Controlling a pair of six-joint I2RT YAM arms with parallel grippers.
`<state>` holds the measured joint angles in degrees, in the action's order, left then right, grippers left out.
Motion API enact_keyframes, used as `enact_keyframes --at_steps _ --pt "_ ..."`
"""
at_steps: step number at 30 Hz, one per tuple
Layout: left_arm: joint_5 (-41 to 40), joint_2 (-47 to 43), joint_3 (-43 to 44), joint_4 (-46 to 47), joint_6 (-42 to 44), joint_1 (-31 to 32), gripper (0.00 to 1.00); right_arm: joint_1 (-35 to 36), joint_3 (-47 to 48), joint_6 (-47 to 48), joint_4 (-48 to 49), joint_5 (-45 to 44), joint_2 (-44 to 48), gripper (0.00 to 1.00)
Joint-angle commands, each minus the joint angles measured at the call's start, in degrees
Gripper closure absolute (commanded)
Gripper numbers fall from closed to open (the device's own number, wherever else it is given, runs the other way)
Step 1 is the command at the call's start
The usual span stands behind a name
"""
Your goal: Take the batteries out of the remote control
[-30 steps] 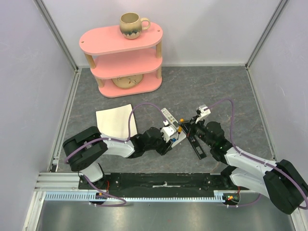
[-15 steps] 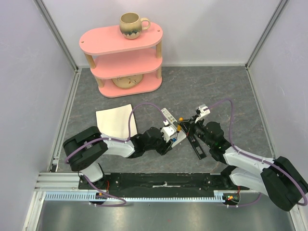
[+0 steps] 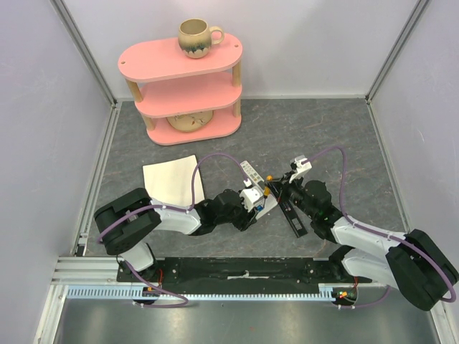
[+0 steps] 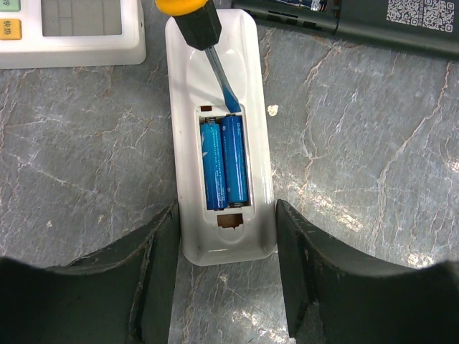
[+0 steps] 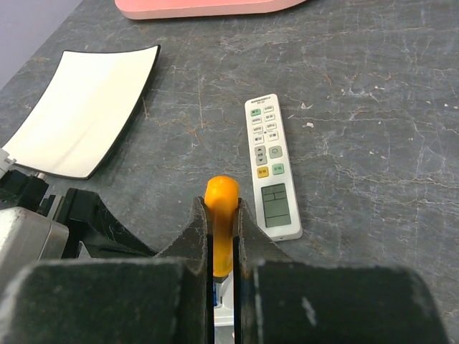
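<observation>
1. The batteries (image 4: pixel 224 163), two blue cells, lie side by side in the open bay on the back of the remote (image 4: pixel 222 247). The remote rests face down on the table (image 4: pixel 373 179) between the two arms.
2. Their long axis runs along the remote's length, straight away from the left wrist camera.
3. The screwdriver (image 4: pixel 199 27) slants down from the far side. Its blue tip touches the far end of the cell on the right of that view, at the bay's edge.
4. The right gripper (image 5: pixel 221 209) is clamped on the orange handle with its jaws nearly together, so this arm is the one at the cells. The next move is probably to lever that far end up and back toward the left gripper.
5. The left gripper (image 4: pixel 226 222) straddles the remote's near end, with its jaws pressed to both long sides, pinning it. The cells lie just ahead of its fingertips, on the line between them.
6. In the right wrist view, the fingers and handle hide the tip and the bay. In the top view, both are too small to read. I cannot tell whether the tip is under the cell or only against it.
7. A second remote (image 5: pixel 271 165) lies face up just beyond, and a black strip (image 4: pixel 337 18) beside it is cut off by the frame.
</observation>
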<state>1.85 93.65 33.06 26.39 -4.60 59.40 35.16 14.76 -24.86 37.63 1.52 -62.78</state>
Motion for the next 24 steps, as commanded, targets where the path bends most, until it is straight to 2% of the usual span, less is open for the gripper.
enact_keyframes --at_steps 1,18,24 --pt "-1.5 3.0 -0.5 -5.0 -2.0 0.2 0.74 0.9 1.9 0.8 -1.4 -1.2 -1.0 1.0" --pt "-1.7 2.9 -1.1 -4.6 -2.2 0.3 0.78 2.6 2.0 0.7 -4.6 -4.0 -2.0 1.0" --pt "-1.7 2.9 -1.2 -4.4 -2.3 0.2 0.8 2.7 2.2 -2.4 -2.5 0.2 -3.2 1.0"
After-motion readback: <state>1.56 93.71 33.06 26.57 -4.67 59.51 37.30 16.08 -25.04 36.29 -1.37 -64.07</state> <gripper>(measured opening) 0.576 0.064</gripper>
